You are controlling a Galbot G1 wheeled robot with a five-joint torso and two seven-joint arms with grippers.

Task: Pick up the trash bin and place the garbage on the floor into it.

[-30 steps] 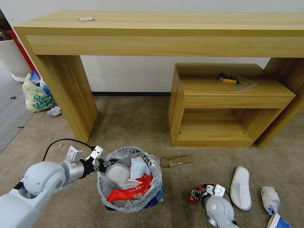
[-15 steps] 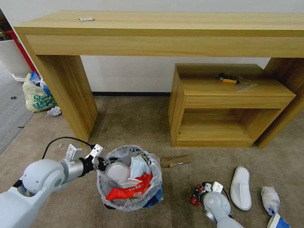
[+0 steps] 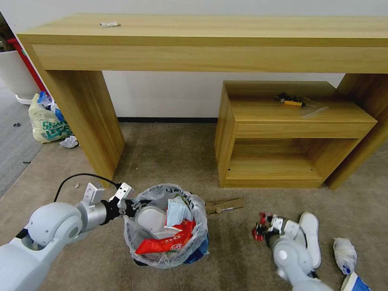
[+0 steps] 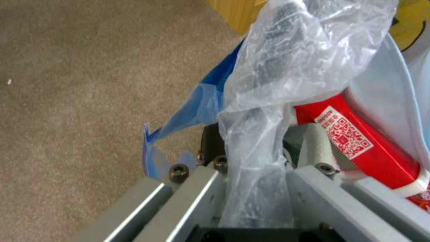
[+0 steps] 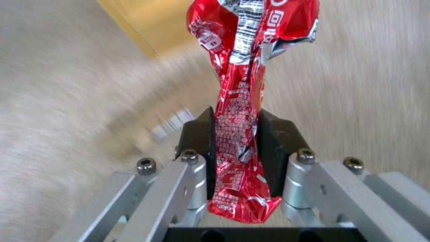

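My left gripper (image 3: 130,208) is clamped on the liner film at the rim of the small round black-and-blue trash bin with its crinkly clear plastic liner (image 3: 165,226), at about nine o'clock on the bin's mouth; in the left wrist view the liner's film (image 4: 268,101) is bunched between my fingers. The bin sits at about six o'clock in my head view on the flat beige-brown carpet floor (image 3: 169,157), already holding a long red wrapper (image 3: 165,244) and pale paper. My right gripper (image 3: 262,231) is at about four o'clock from the bin, just beside the white slipper (image 3: 309,238), and pinches a crushed red drink can (image 5: 244,84) by its lower end, the rest sticking out beyond the pads. I judge this crushed can light, stiff and slick, so a firm pinch across a folded, doubled part should hold better than a single edge. The bin looks light but its liner is slippery, so I would want the hard rim under the film, not film alone. A cardboard scrap (image 3: 224,205) lies at two o'clock from the bin, and a crumpled white wad (image 3: 344,254) lies beyond the slipper.
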